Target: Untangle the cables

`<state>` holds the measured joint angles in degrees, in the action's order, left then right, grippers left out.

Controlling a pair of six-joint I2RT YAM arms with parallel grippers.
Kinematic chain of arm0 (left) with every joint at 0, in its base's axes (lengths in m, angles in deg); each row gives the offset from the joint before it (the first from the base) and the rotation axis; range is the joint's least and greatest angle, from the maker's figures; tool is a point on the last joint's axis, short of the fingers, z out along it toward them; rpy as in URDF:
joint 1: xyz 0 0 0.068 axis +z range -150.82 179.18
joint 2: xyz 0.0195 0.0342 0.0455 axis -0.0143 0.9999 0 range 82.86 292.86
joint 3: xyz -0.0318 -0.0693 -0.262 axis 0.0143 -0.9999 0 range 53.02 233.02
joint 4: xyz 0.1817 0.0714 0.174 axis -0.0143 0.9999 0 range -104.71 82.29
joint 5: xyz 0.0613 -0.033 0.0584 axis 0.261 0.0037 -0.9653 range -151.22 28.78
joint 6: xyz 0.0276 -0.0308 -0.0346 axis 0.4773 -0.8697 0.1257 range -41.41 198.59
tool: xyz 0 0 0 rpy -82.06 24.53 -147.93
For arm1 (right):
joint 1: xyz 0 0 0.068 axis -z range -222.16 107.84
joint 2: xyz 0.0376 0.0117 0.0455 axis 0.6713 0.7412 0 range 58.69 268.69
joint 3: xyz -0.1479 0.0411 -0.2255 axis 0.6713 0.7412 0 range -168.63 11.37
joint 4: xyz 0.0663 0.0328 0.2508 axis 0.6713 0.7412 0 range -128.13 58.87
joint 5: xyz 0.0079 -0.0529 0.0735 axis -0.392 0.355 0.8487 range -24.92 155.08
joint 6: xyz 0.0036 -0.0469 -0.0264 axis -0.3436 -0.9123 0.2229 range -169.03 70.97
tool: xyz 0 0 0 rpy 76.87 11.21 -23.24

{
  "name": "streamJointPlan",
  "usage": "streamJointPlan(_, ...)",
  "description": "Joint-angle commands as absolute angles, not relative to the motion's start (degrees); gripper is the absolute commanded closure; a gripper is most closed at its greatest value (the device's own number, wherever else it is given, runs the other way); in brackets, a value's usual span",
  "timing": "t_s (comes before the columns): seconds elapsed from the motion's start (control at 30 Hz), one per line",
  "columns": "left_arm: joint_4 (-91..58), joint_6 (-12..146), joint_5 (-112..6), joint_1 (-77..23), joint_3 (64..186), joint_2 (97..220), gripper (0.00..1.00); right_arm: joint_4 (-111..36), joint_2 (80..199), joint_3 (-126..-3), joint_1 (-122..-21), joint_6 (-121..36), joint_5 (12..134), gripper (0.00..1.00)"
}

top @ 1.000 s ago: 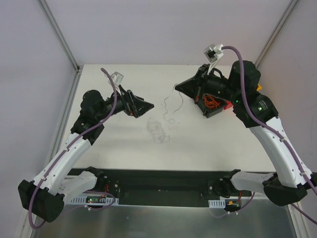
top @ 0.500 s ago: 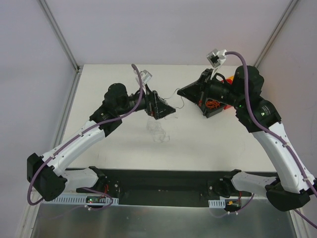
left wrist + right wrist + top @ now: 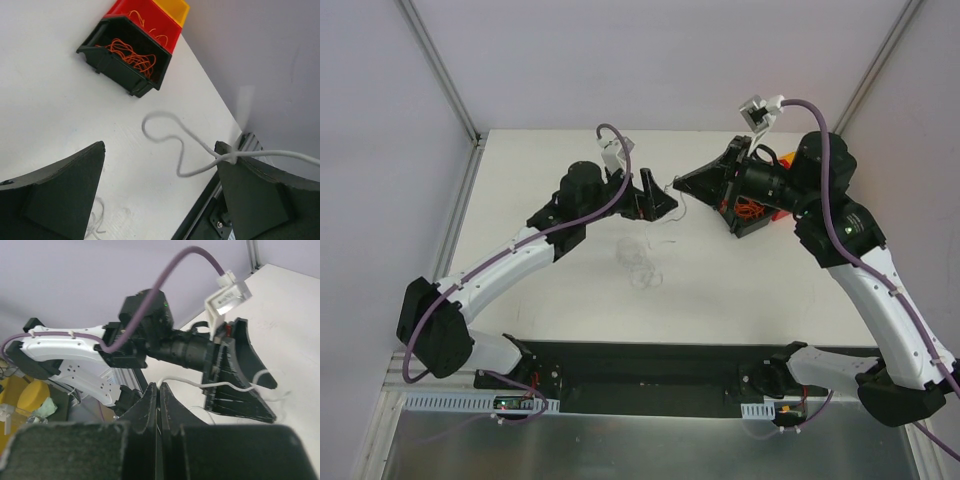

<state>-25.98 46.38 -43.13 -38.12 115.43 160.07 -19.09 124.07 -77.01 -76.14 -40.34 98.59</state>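
Note:
A whitish cable (image 3: pixel 180 150) hangs in the air, pinched at one end by my right gripper (image 3: pixel 165 388), which is shut on it. It curls between the wide-open fingers of my left gripper (image 3: pixel 160 146) and rests against the tip of its right finger (image 3: pixel 250 195). In the top view the left gripper (image 3: pixel 663 198) sits just left of the right gripper (image 3: pixel 679 183) above mid-table. A small tangle of clear cables (image 3: pixel 638 262) lies on the table below them. Orange cables (image 3: pixel 131 52) fill a black bin (image 3: pixel 112 60).
The black bin (image 3: pixel 748 213) stands under the right arm, with a red bin (image 3: pixel 150 20) and a yellow one (image 3: pixel 172 7) behind it. The table's rail edge (image 3: pixel 210 210) runs well away from the left gripper. Enclosure walls surround the white table (image 3: pixel 540 290).
My left arm has swung right and forward until its open gripper meets the right gripper. The whitish cable has risen off the table, and the right gripper has barely moved.

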Motion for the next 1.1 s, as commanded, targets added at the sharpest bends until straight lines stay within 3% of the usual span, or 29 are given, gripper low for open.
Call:
streamJointPlan(0.0, -26.1, 46.8, -49.1, -37.8, 117.3, 164.2, 0.12, -26.7, 123.1, -79.8, -76.1, -35.2, 102.1, 0.99)
streamJointPlan(0.07, -25.4, 46.9, -49.0, -36.6, 117.4, 166.9, 0.22, -26.9, 123.2, -81.6, -76.0, -34.8, 101.9, 1.00)
streamJointPlan(0.2, -30.4, 44.3, -42.3, -31.9, 113.1, 168.6, 0.61, -25.9, 122.8, -84.9, -76.1, -35.7, 100.5, 1.00)
streamJointPlan(0.3, -32.5, 44.7, -40.9, -31.1, 108.8, 167.0, 0.78, -25.0, 123.1, -86.1, -76.0, -36.6, 99.0, 1.00)
streamJointPlan(0.47, -36.7, 45.8, -35.7, -31.0, 102.1, 160.7, 0.72, -23.3, 124.1, -86.8, -76.0, -37.6, 96.3, 1.00)
streamJointPlan(0.57, -38.4, 46.1, -34.2, -31.0, 98.1, 153.3, 0.56, -22.4, 124.5, -87.4, -76.0, -38.1, 97.1, 1.00)
streamJointPlan(0.7, -41.6, 46.3, -29.4, -30.9, 96.8, 144.8, 0.25, -20.0, 124.3, -87.9, -76.0, -40.7, 97.9, 1.00)
streamJointPlan(0.77, -43.2, 46.7, -26.2, -31.0, 97.4, 141.6, 0.17, -18.8, 123.9, -87.8, -76.0, -41.8, 98.2, 1.00)
streamJointPlan(0.9, -43.3, 47.6, -20.8, -31.0, 100.9, 139.2, 0.19, -17.3, 123.5, -87.7, -76.0, -43.3, 99.0, 1.00)
streamJointPlan(1.07, -42.2, 46.9, -22.0, -31.0, 102.5, 138.1, 0.40, -18.1, 122.9, -87.2, -76.0, -42.4, 98.7, 0.99)
